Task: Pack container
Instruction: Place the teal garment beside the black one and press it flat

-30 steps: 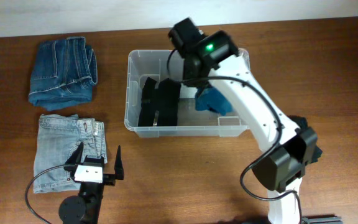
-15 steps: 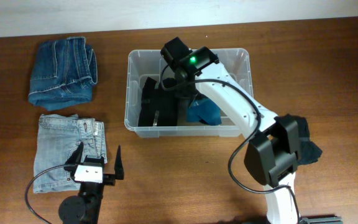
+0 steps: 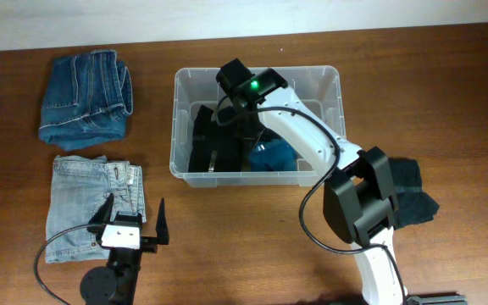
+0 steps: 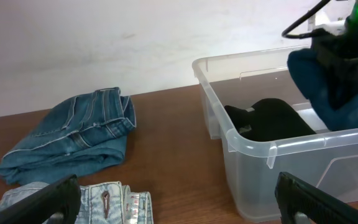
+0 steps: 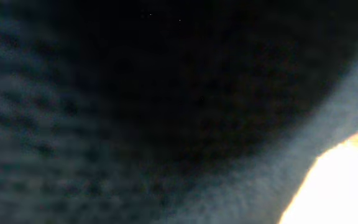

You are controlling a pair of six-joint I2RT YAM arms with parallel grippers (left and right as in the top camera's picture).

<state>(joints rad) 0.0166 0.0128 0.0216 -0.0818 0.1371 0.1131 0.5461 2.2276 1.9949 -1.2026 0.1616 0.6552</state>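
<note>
The container (image 3: 320, 81), a clear plastic bin, stands at the table's middle back. Inside it lie a folded black garment (image 3: 214, 140) on the left and a teal garment (image 3: 278, 158) beside it. My right gripper (image 3: 246, 119) reaches down into the container between the two, against the teal cloth (image 4: 316, 81). Its fingers are hidden, and dark fabric fills the right wrist view. My left gripper (image 3: 135, 217) rests open near the front left with nothing between its fingers (image 4: 45, 202).
Folded dark blue jeans (image 3: 87, 97) lie at the back left. A folded light denim piece (image 3: 74, 199) lies in front of them, partly under my left gripper. A dark teal garment (image 3: 415, 193) lies on the table to the right, behind the right arm's base.
My right arm has swung left and lower into the container, and the teal garment has shifted left toward the black one. The left arm has not moved.
</note>
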